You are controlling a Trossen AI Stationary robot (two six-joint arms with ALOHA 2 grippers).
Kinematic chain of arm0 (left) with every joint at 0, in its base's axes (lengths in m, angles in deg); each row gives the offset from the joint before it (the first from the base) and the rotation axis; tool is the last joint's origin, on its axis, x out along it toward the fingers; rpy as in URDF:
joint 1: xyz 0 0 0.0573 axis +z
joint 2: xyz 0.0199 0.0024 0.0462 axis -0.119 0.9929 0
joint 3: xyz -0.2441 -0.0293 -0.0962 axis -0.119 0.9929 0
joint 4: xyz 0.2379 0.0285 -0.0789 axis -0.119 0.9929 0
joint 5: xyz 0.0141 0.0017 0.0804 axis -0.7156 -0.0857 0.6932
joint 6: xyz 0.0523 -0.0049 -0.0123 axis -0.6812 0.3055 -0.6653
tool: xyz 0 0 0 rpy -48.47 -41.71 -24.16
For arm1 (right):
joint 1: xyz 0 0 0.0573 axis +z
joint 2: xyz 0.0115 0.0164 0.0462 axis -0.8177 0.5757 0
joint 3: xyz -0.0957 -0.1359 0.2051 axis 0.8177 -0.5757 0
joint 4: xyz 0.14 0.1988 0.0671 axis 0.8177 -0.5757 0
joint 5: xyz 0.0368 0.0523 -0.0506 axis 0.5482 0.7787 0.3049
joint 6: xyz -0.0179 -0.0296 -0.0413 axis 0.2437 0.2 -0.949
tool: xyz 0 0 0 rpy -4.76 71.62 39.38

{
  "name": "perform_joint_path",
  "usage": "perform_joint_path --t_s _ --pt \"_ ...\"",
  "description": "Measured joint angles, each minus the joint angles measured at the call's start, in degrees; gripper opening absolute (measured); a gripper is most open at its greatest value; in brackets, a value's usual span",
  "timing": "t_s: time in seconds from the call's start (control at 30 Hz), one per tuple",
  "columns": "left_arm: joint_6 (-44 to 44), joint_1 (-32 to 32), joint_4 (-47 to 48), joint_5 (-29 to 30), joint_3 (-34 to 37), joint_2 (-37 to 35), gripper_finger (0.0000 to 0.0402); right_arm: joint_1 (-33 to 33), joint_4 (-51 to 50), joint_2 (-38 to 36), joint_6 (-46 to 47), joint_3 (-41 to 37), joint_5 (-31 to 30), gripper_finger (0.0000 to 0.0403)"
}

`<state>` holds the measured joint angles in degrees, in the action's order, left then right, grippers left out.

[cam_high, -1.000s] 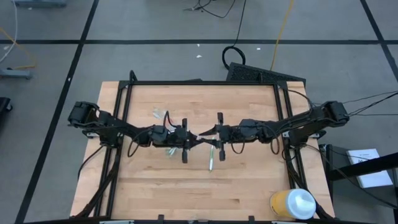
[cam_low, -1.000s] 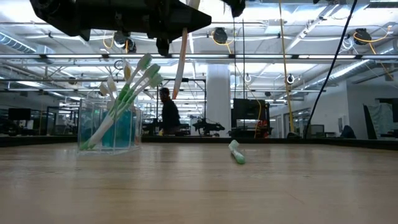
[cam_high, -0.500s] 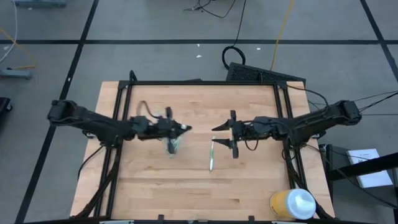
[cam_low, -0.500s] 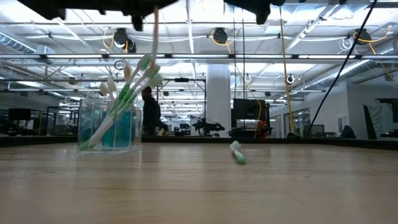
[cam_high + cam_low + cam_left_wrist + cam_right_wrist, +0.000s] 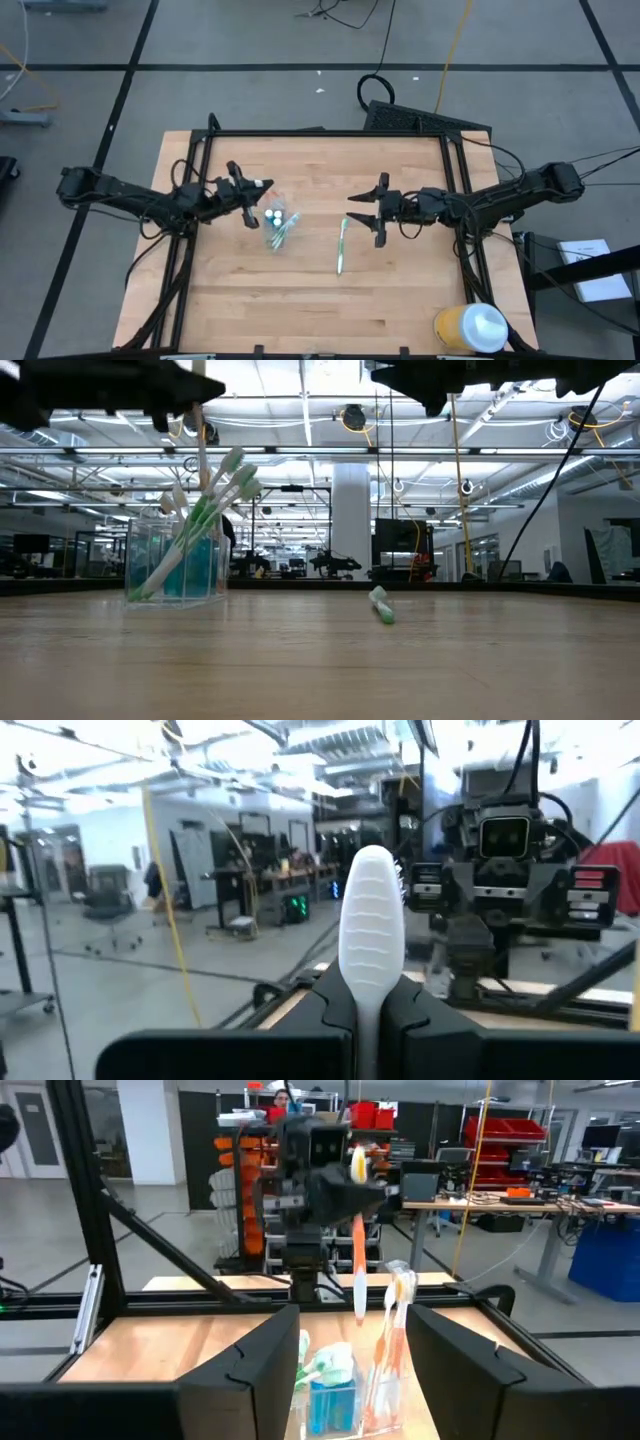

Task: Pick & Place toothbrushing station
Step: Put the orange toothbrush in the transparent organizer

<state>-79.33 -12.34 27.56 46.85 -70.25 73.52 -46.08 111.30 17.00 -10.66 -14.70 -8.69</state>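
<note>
My left tool (image 5: 256, 188) is clamped on an orange-and-white toothbrush (image 5: 357, 1240), held above the counter (image 5: 400, 300) just beside the clear cup (image 5: 176, 567) of toothbrushes and blue tubes near the middle. My right tool (image 5: 362, 209) hangs open and empty by a green toothbrush (image 5: 342, 243) lying flat mid-counter.

Cup (image 5: 277, 224) w/ brushes table (image 5: 400, 290) centre-left, loose brush (image 5: 341, 245) right of it, L gripper (image 5: 243, 196) just left of cup, R gripper (image 5: 368, 208) right of loose brush, container (image 5: 471, 327) near-right corner.
</note>
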Motion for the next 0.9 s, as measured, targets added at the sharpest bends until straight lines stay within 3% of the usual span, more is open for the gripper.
perform_joint_path --t_s 0.27,0.9 --pt "-4.0 2.4 -20.8 -2.0 12.7 2.6 0.0004 -0.6 0.7 0.0 0.0 -0.4 0.1 0.0170" --pt "2.3 6.0 -27.7 -3.7 13.9 16.5 0.0004 -0.6 0.7 0.0 -0.1 -0.4 0.1 0.0169"
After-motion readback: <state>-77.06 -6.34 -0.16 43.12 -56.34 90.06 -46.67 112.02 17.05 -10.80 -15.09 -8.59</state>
